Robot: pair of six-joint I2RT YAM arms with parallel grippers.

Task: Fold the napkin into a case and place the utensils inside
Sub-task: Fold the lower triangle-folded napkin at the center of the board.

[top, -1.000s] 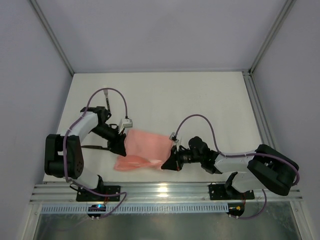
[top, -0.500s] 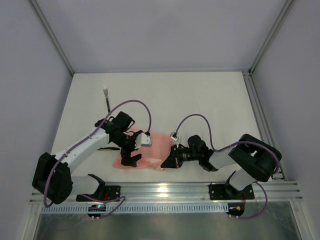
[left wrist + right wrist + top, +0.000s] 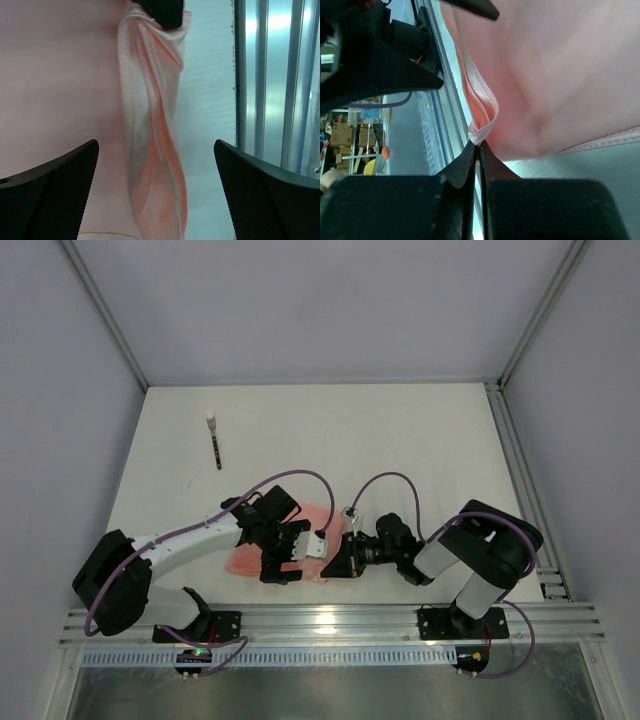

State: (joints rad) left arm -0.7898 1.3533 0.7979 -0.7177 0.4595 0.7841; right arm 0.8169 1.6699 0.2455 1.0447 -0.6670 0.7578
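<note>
Partly folded napkin (image 3: pixel 243 562) lies on the worktop (image 3: pixel 400 440) near its front edge, between the two hands. The left hand (image 3: pixel 277 560) hovers over it with fingers spread wide, holding nothing; the right hand (image 3: pixel 479 146) is closed, pinching the napkin's folded edge. One black utensil (image 3: pixel 215 443) lies well apart, far left.

White links (image 3: pixel 185 538), black joints (image 3: pixel 392 536), purple cables (image 3: pixel 385 476), black mesh-textured claw fingers (image 3: pixel 47 200)

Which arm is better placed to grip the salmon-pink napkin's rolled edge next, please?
Left, likely: the left claw hangs open astride the rolled edge of the salmon-pink napkin; the right claw is shut on its end.
</note>
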